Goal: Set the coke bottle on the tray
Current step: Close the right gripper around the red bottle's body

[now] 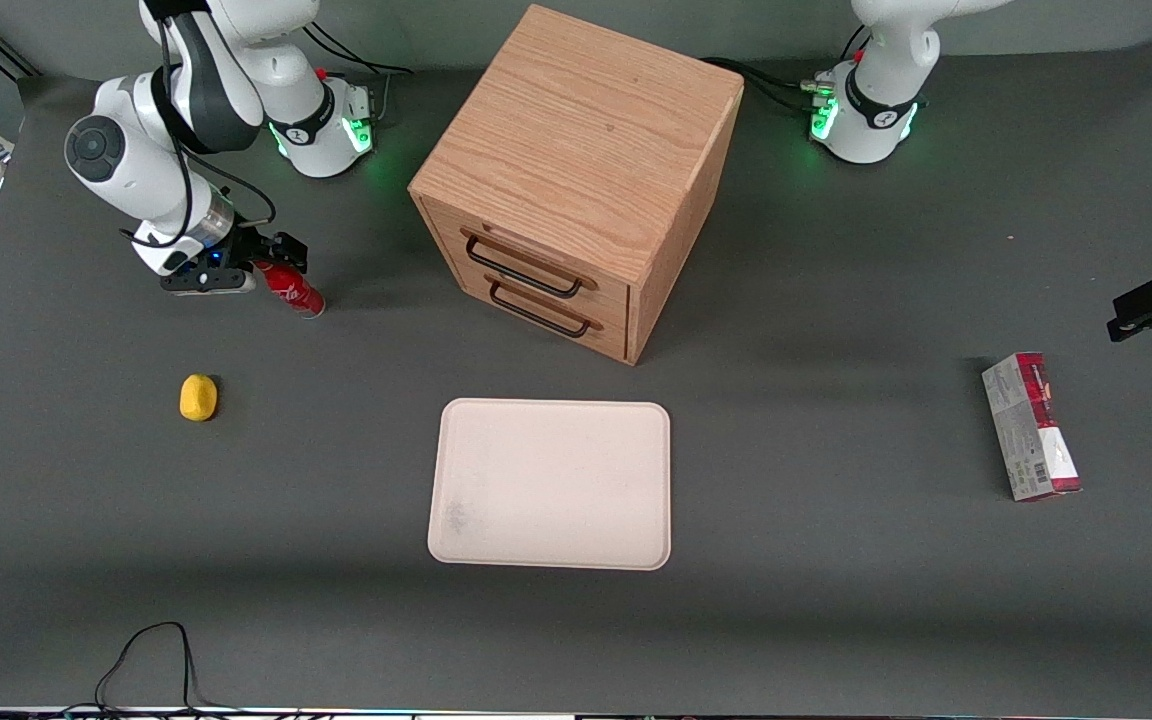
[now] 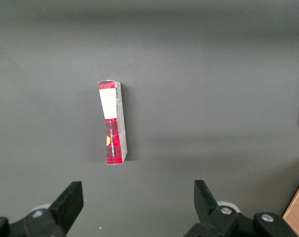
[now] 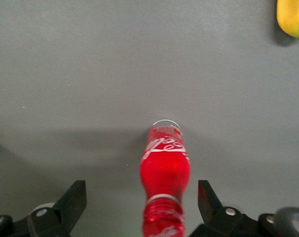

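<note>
A: Where is the end effector (image 1: 258,272)?

B: Well above the table (image 1: 836,560) at the working arm's end, its fingers (image 3: 73,200) spread to either side of the bottle (image 1: 291,288). The wrist view shows a gap between each finger and the red body — nothing is pinched yet.

A: And the bottle itself?

B: It seems to stand upright on the table, between the fingers, its base pointing away from the wrist.

A: So which step is this?

B: I judge it the approach to the grasp. The next move calls for closing on the body without letting a round, glossy bottle tip over, then lifting and carrying it to the tray (image 1: 551,484), which sits nearer the front camera, mid-table, well apart from the bottle.

A: Anything in the way?

B: Little. A small yellow object (image 1: 198,397) lies nearer the camera than the bottle but off the likely path. The cabinet (image 1: 576,180) stands beside the route — a carry should keep clear of its corner. The carton (image 1: 1031,426) is toward the parked arm's end.
</note>
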Robot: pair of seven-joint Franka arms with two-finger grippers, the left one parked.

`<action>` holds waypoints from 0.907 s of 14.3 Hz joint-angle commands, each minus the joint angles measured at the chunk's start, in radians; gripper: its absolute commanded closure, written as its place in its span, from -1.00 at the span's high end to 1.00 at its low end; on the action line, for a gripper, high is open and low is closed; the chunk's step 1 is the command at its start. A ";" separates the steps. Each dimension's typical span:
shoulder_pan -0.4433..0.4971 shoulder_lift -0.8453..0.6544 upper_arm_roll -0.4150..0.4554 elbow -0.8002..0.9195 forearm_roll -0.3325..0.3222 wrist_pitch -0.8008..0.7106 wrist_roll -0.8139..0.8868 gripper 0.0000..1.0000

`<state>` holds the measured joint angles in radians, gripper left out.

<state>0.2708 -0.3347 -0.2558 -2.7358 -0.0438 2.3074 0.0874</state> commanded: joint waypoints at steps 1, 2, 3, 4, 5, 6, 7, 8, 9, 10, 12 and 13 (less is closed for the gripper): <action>-0.002 0.002 -0.049 -0.008 -0.036 0.010 -0.035 1.00; -0.002 0.011 -0.051 -0.010 -0.036 0.010 -0.035 0.99; -0.002 0.014 -0.051 -0.010 -0.036 0.010 -0.035 0.88; -0.002 0.014 -0.051 -0.010 -0.036 0.010 -0.035 0.70; -0.002 0.016 -0.051 -0.010 -0.036 0.010 -0.035 0.46; -0.002 0.020 -0.051 -0.008 -0.034 0.012 -0.035 0.26; -0.002 0.028 -0.051 -0.008 -0.034 0.013 -0.035 -0.01; -0.002 0.034 -0.051 -0.007 -0.033 0.015 -0.034 -0.29; -0.002 0.045 -0.053 -0.005 -0.031 0.017 -0.034 -0.49; -0.001 0.049 -0.053 -0.005 -0.028 0.018 -0.034 -0.65; 0.002 0.052 -0.051 -0.002 -0.025 0.018 -0.034 -0.92; 0.002 0.063 -0.049 0.002 -0.025 0.018 -0.034 -1.00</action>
<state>0.2707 -0.3089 -0.3026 -2.7395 -0.0694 2.3084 0.0722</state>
